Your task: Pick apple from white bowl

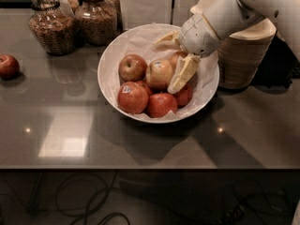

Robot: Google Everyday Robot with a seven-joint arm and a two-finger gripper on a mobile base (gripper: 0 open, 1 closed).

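- The white bowl [104,64] sits in the middle of the tabletop [140,144], lined with crinkled paper and holding about six apples that touch one another.
- The gripper [166,65] is down inside the bowl's right half, with its two pale fingers spread apart and clamped on nothing.
- One finger [165,38] lies over the paper at the far side. The other [183,74] slants down between the yellowish apple [157,74] and the small red apple [185,96] to its right.
- An orange-red apple [174,58] sits half hidden between the fingers. I'd guess that one or the yellowish one is the target, but I can't tell which.
- The fruit is packed tight, so closing could pinch two apples at once. A finger could also ride up a round shoulder and squirt the apple free.
- The far finger may snag the paper lining, and a lift would then drag it up and tumble the neighbouring apples.
- The arm passes just over the stack of beige paper bowls [243,50] at the right, so a careless swing on the way out could knock it.
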